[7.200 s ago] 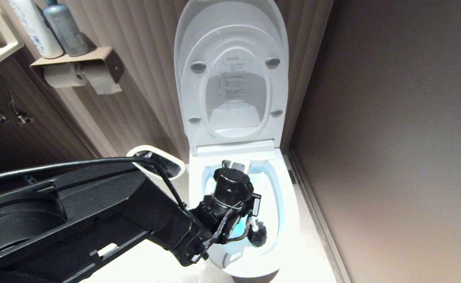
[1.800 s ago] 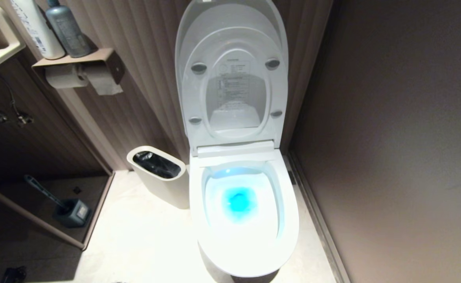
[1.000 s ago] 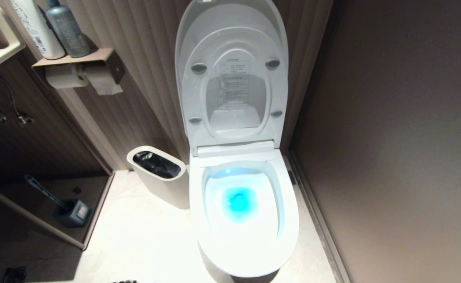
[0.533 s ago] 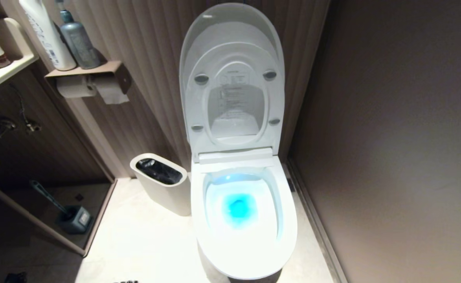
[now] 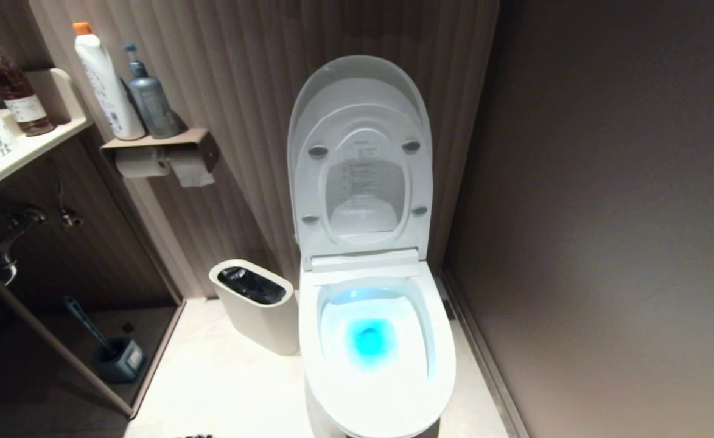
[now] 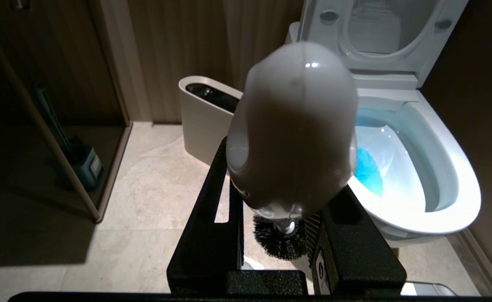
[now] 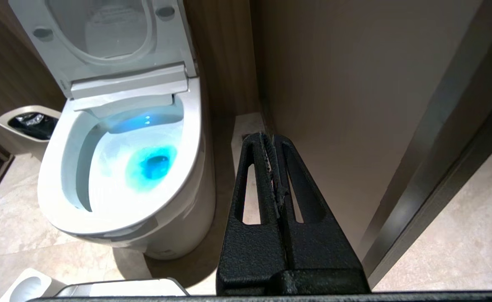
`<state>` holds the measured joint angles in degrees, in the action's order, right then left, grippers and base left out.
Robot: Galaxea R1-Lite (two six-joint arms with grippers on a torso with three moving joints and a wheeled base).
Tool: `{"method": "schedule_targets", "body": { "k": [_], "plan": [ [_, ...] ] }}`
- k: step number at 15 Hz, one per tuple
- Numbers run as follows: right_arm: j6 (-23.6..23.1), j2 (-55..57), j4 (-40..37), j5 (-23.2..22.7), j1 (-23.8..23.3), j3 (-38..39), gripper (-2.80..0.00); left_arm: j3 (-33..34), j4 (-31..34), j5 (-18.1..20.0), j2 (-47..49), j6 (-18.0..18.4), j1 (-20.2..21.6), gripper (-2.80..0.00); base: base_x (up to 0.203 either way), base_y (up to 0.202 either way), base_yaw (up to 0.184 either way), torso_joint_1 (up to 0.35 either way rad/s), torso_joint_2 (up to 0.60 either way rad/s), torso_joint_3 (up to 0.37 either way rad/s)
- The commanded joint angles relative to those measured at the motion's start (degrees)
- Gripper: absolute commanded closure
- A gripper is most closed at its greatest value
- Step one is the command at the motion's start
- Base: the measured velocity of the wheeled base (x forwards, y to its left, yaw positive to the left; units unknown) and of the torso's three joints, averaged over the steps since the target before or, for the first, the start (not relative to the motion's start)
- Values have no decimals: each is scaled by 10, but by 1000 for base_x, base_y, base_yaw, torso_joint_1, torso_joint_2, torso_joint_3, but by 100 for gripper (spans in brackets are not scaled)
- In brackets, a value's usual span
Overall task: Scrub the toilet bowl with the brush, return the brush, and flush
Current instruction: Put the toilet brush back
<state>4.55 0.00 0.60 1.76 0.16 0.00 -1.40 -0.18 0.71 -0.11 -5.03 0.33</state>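
Dim narrow bathroom, ribbed brown wall, pale tile floor [image 6: 153, 184]. Left gripper [image 6: 285, 251] fingers [image 6: 206, 247] clamped on slim white-handled brush with black bristle head [image 6: 292, 138], held over floor beside large glossy white toilet bowl [image 5: 376, 389], blue water inside. Right gripper [image 7: 276, 176] fingers pressed together, empty. Likely risks: drips onto tile, handle slipping in narrow grip, confusing dark blue-handled brush in grey holder [image 5: 113, 356] for the return spot.

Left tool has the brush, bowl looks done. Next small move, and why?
Probably lower the brush toward its holder. The left tool grips the white handle, bristles hanging over the floor, clear of the toilet bowl. A white holder-like thing shows at the right wrist view's edge, though I can't confirm it. Flush comes after.
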Motion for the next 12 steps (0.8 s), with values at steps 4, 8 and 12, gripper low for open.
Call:
{"method": "schedule_targets", "body": {
  "k": [4,8,12],
  "plan": [
    [0,0,0,0,0,0,0,0,1,-4,1,-1,0,0,0,0,0,4,0,204],
    [0,0,0,0,0,0,0,11,-2,12,1,156,0,0,0,0,0,2,0,82],
    [0,0,0,0,0,0,0,14,2,18,1,93,0,0,0,0,0,2,-1,7]
  ]
}}
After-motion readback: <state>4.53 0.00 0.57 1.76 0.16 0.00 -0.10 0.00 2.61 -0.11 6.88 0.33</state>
